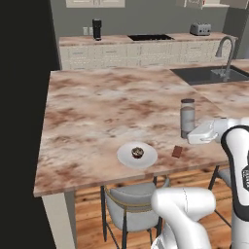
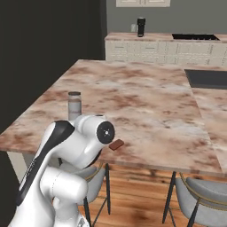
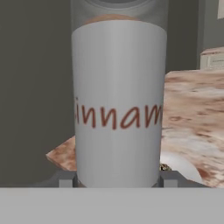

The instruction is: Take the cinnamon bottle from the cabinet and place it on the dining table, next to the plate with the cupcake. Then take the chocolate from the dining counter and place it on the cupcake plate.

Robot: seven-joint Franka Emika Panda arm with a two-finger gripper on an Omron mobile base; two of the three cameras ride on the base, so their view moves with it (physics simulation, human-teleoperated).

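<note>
Grey wall, wood floor, grey-seated stool, far counter (toaster on it).

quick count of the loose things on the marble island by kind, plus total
bottles: 1, the cinnamon bottle, upright with the gripper at its base
plates: 1, the white plate
cupcakes: 1, the cupcake on that plate
chocolate pieces: 1, the chocolate, beside the plate
total: 4

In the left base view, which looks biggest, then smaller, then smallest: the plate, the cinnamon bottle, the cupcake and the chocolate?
1. The plate, widest of all.
2. The cinnamon bottle, tall but slim.
3. The cupcake and the chocolate look about alike, both tiny, so I won't rank them.
</note>
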